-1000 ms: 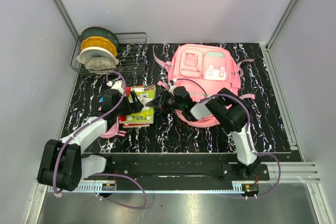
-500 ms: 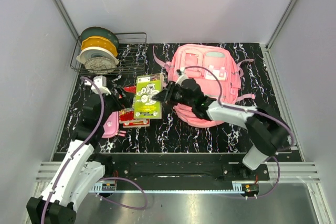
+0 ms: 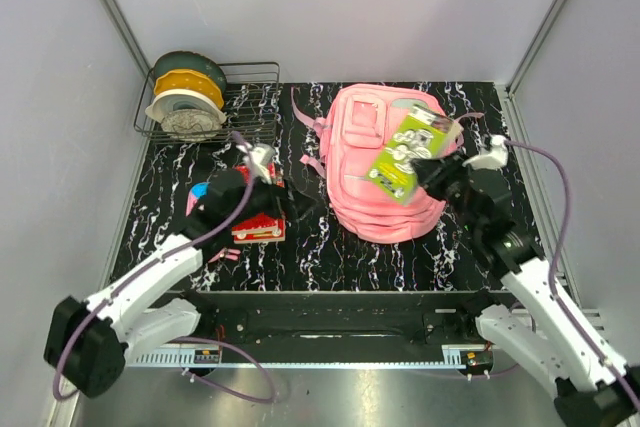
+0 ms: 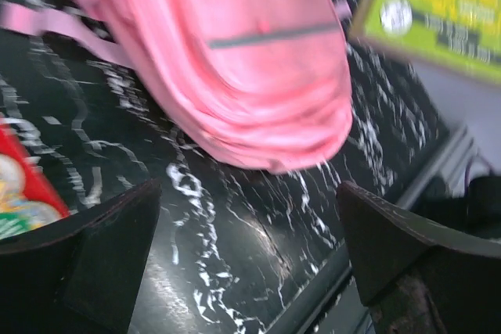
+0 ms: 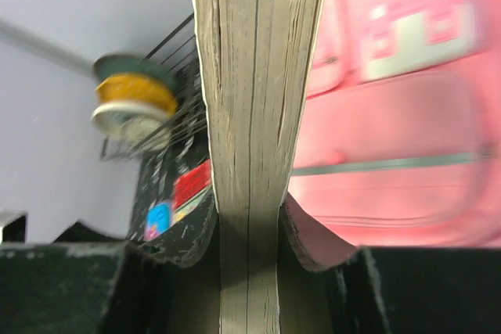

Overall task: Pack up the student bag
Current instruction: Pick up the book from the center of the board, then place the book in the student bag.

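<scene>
Right tool (image 3: pixel 436 171) pinches a green book (image 3: pixel 405 154) over the pink student bag (image 3: pixel 372 202) by the desk's (image 3: pixel 330 259) far edge, left tool (image 3: pixel 287 205) spread wide; held by one edge, the book may slip off the bag.

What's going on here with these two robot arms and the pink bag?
The right claw grips a green book, holding it in the air over the pink backpack, which lies flat on the table. The left claw is open and empty, hovering near a red book on the table left of the bag.
</scene>
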Robot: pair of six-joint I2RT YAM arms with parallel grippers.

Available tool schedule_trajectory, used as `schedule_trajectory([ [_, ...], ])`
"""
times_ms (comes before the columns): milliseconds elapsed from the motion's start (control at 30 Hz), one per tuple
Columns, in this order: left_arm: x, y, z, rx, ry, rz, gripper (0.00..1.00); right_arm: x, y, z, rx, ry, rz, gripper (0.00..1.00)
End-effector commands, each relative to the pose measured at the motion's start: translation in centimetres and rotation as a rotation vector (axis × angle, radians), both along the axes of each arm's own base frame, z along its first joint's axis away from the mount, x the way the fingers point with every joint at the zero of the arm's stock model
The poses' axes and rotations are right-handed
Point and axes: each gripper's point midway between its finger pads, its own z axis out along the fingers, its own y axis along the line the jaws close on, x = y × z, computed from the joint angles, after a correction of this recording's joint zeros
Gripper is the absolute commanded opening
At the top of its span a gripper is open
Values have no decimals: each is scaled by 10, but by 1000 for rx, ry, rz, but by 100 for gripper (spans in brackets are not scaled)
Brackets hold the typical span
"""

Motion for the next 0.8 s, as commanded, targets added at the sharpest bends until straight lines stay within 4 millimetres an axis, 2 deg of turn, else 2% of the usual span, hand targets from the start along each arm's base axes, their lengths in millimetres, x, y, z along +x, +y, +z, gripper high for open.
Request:
schedule_trajectory([
  [0, -5, -55, 33, 76, -157, -186, 99, -14, -62, 3, -111, 16, -182, 0],
  [33, -9, -65, 29, 146, -210, -260, 99, -20, -70, -3, -136, 47, -200, 0],
  [67, -10, -70, 23, 193, -223, -299, 99, -25, -80, 1, -151, 37, -231, 0],
  [133, -6, -84, 17, 284, -336, -376, 99, -32, -92, -2, -182, 58, -267, 0],
  [167, -6, -95, 25, 273, -424, -408, 99, -35, -98, 0, -196, 51, -292, 0],
  [233, -7, -110, 23, 298, -532, -484, 99, -40, -106, -3, -211, 65, -319, 0],
  [267, -11, -120, 27, 277, -577, -536, 99, -44, -108, 0, -202, 58, -326, 0],
  [300, -6, -129, 25, 290, -587, -566, 99, -46, -111, 3, -200, 55, -335, 0],
  [400, -11, -153, 8, 356, -649, -710, 99, -51, -114, 6, -199, 58, -342, 0],
  [433, -16, -161, 6, 379, -699, -747, 99, -52, -115, 5, -205, 65, -347, 0],
  [467, -11, -168, 9, 384, -738, -730, 99, -51, -115, 4, -210, 69, -346, 0],
  [500, -12, -173, 1, 383, -742, -749, 99, -52, -115, 3, -211, 72, -348, 0],
  [633, -13, -192, -9, 394, -772, -818, 99, -55, -116, 3, -206, 65, -347, 0],
  [767, -21, -202, -20, 416, -843, -861, 99, -58, -117, 3, -200, 62, -345, 0],
])
